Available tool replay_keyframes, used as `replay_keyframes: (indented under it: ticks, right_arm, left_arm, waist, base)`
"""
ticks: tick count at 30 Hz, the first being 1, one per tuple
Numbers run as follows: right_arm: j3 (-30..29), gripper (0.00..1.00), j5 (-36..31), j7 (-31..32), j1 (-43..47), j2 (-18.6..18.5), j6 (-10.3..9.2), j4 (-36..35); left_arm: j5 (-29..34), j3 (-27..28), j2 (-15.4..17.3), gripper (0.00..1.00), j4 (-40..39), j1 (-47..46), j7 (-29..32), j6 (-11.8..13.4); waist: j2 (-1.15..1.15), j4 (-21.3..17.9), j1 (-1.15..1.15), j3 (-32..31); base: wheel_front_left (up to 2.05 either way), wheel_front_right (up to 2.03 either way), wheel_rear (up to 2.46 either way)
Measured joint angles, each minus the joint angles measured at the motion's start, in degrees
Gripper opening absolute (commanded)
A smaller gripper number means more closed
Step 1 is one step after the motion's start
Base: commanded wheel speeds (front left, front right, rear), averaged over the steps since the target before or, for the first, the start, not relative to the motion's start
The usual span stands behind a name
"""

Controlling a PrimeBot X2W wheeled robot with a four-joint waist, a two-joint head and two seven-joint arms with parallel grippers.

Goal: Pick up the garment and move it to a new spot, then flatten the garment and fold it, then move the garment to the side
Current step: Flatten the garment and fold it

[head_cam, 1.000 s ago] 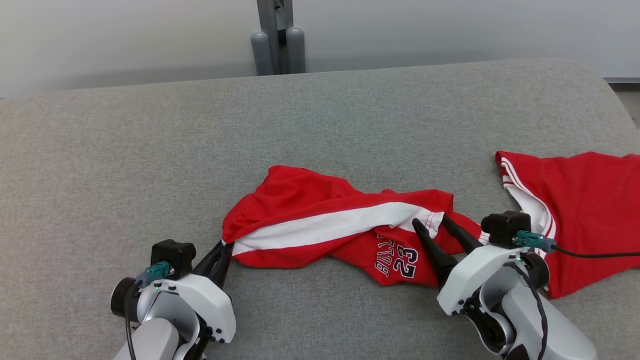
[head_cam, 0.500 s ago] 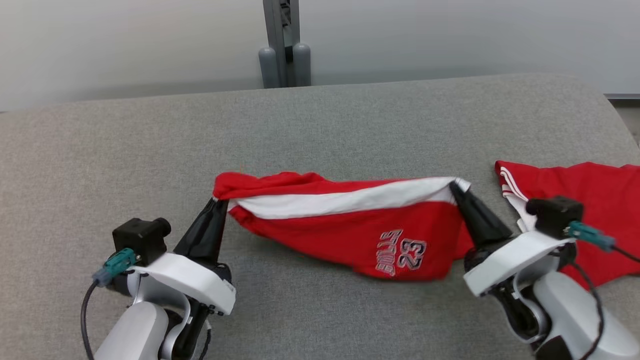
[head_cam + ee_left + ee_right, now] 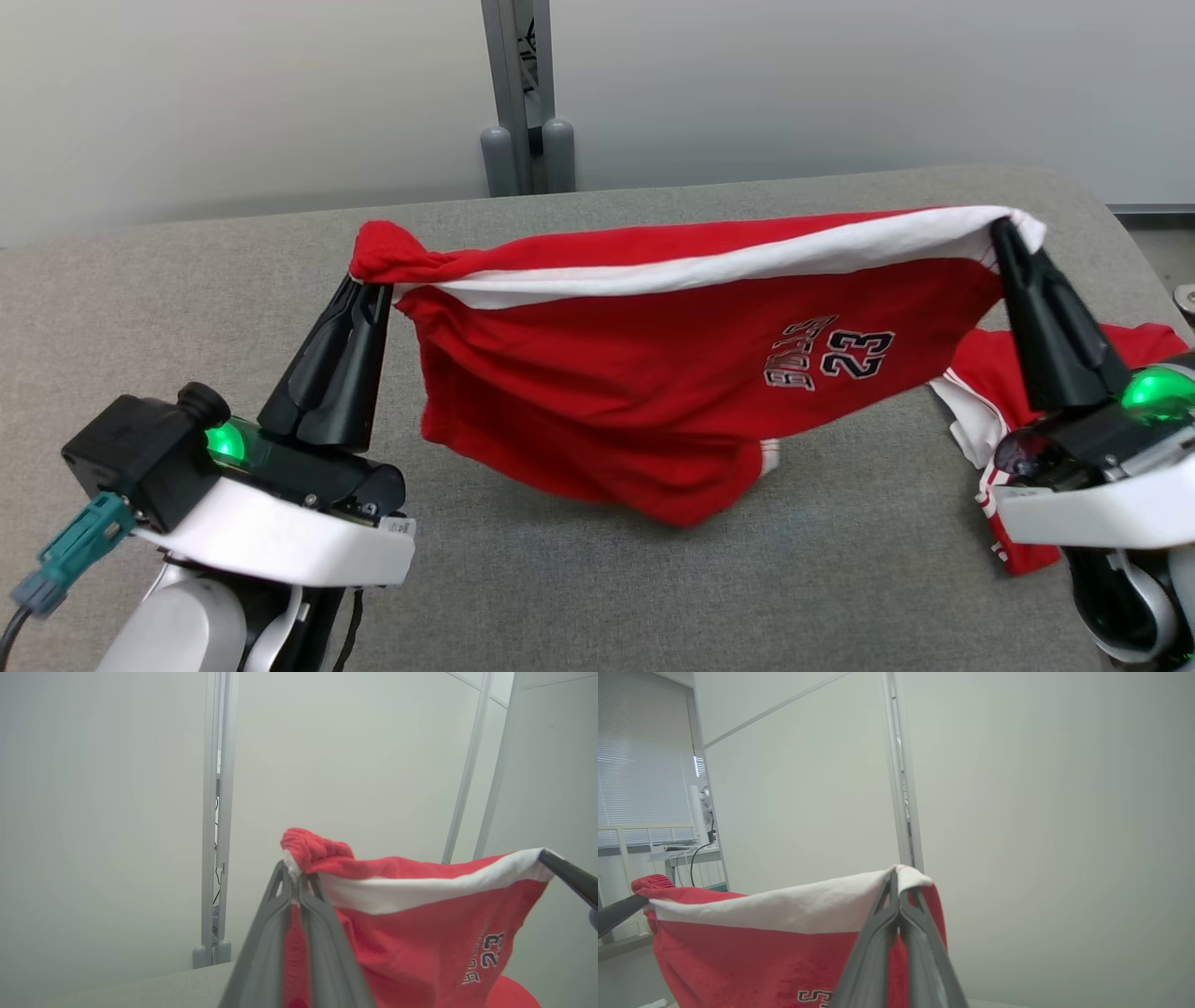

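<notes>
Above the grey cloth-covered bench (image 3: 597, 597), held up between two arms:

- Red garment (image 3: 635, 373). Knit sports piece with a broad white band (image 3: 709, 271) along its upper edge and a dark-outlined print (image 3: 831, 359) reading "23" under a curved word. It is stretched sideways in the air and sags in loose folds below the band. Its lowest fold hangs close to the bench; whether it touches cannot be told.
- Left tool (image 3: 372, 287). Dark fingers pressed together, clamped on the bunched red corner at the garment's left end. A green lamp (image 3: 224, 441) is lit at its wrist.
- Right tool (image 3: 1005, 226). Fingers pressed together, clamped on the white band at the garment's right end, higher in the head view than the left one. The right wrist view shows the band folded over the fingertips.
- Second red garment (image 3: 976, 369). White side stripes; it lies on the bench at the right, behind and below the right tool and partly hidden by it.
- Grey post (image 3: 518, 93). Upright against the pale wall (image 3: 233, 103), behind the bench's far edge, with two rounded stubs at its foot.
</notes>
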Motion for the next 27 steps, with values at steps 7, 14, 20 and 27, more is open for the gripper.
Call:
replay_keyframes:
  ticks: [7, 14, 20, 27]
  right_arm:
    - [-4.6, 0.00, -4.1, 5.4, 3.8, 4.6, 0.00, -13.2]
    - [-4.6, 0.00, -6.4, 7.3, 2.0, 5.9, 0.00, -15.4]
    - [-3.2, 0.00, -5.2, 7.3, -7.6, 4.7, 0.00, -7.0]
    - [2.0, 0.00, -1.5, 4.4, -26.4, 1.3, 0.00, 11.9]
  left_arm:
    - [2.1, -0.3, 1.7, 0.00, -9.5, 1.2, 3.4, 2.5]
    - [3.6, -0.3, 2.5, 0.00, -10.6, 0.1, 4.3, 3.1]
    - [3.5, -0.1, 2.1, 0.00, -2.6, -9.0, 4.1, 0.3]
    - [0.7, 0.0, -2.2, 0.00, 19.0, -28.5, -0.2, -6.6]
  waist:
    - [0.00, 0.1, 0.00, 0.1]
    - [0.00, -0.1, 0.00, 1.5]
    - [0.00, 0.0, 0.00, 4.0]
    - [0.00, 0.8, 0.00, 7.6]
  base:
    - [0.00, 0.00, 0.00]
    - [0.00, 0.00, 0.00]
    - [0.00, 0.00, 0.00]
    - [0.00, 0.00, 0.00]
